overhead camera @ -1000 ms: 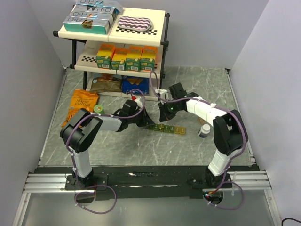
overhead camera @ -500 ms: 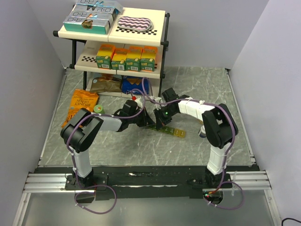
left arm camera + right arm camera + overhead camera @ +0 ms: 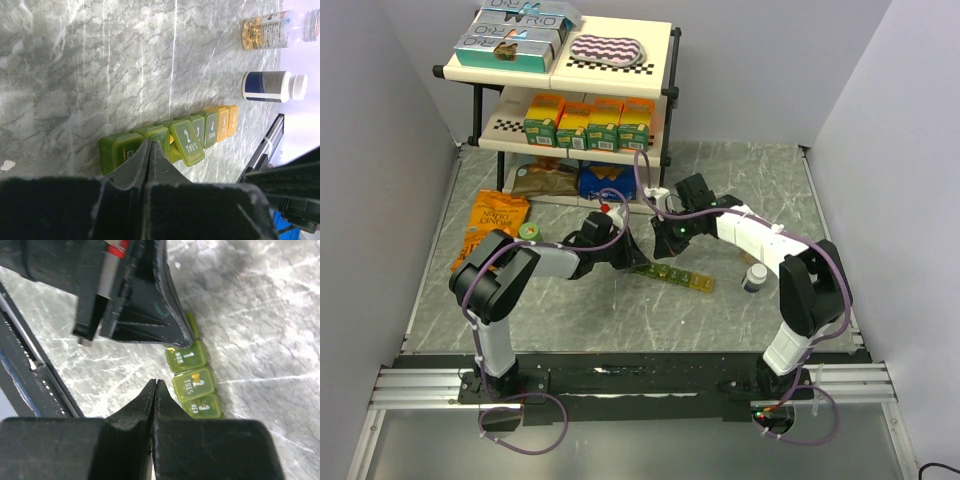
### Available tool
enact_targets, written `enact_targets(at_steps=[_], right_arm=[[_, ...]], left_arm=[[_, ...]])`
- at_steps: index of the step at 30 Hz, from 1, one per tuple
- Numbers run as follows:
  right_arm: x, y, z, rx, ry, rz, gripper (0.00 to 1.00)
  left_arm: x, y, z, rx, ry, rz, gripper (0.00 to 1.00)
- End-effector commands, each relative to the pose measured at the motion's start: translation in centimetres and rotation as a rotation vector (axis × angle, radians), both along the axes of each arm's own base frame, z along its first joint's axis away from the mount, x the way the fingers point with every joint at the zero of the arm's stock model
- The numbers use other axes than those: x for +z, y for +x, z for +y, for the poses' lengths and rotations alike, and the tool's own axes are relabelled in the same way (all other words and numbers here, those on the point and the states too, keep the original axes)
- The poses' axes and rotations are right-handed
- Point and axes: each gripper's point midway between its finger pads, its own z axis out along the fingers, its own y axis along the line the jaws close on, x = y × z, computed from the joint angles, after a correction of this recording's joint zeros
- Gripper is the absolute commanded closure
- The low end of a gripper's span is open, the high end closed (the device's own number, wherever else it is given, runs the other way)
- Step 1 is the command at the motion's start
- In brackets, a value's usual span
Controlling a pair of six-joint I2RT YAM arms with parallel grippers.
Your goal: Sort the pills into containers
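The containers (image 3: 678,275) lie mid-table as a strip shading from green to yellow. Its numbered lids (image 3: 192,385) show in the right wrist view. In the left wrist view the lid marked 2 (image 3: 188,142) stands tilted up. A yellow pill (image 3: 196,376) peeks out at that lid's edge. My left gripper (image 3: 638,262) is shut and empty, its tip (image 3: 150,143) pressed against the green end of the strip (image 3: 120,150). My right gripper (image 3: 662,252) is also shut and empty. Its tip (image 3: 156,382) hovers just beside the compartments marked 2 and 3.
A white pill bottle (image 3: 756,277) with a dark label (image 3: 272,86) stands right of the strip, and a clear bottle of amber capsules (image 3: 272,31) lies beyond it. An orange snack bag (image 3: 498,222) and a green cap (image 3: 530,231) lie at left. The shelf rack (image 3: 570,90) stands behind.
The right arm swung in over the strip half a second ago and has drawn back to the right. The left arm has stayed in place.
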Motion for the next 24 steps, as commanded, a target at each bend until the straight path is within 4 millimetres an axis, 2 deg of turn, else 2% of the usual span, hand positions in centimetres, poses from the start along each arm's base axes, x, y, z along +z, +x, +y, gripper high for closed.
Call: enact_targets(at_steps=[1, 7, 11, 13, 15, 18, 22, 24], right_arm=[[-0.7, 0.3, -1.0, -0.02, -0.053, 0.0, 1.0], [-6.0, -1.2, -2.1, -0.045, -0.144, 0.13, 1.0], [-10.3, -2.9, -2.6, -0.046, -0.229, 0.259, 1.0], [-11.2, -3.0, -2.7, -0.051, -0.249, 0.285, 1.0], [-10.8, -2.5, -2.5, -0.052, -0.242, 0.272, 1.0], [-8.5, -1.6, -1.8, -0.041, -0.183, 0.208, 1.0], [-2.7, -0.5, -0.9, 0.002, -0.04, 0.098, 1.0], [-0.4, -0.7, -0.8, 0.057, 0.014, 0.054, 1.0]], left_arm=[[-4.0, -1.5, 1.6, 0.011, 0.114, 0.099, 0.99], [-4.0, -1.5, 1.6, 0.008, 0.116, 0.095, 0.99], [-4.2, -1.6, 1.5, 0.009, 0.112, 0.105, 0.99], [-4.2, -1.6, 1.6, 0.011, 0.111, 0.103, 0.99], [-4.2, -1.6, 1.6, 0.014, 0.111, 0.102, 0.99], [-4.1, -1.7, 1.5, 0.008, 0.107, 0.102, 0.99], [-3.8, -1.5, 1.4, 0.003, 0.106, 0.096, 0.99], [-3.4, -1.4, 1.4, 0.0, 0.107, 0.086, 0.99]])
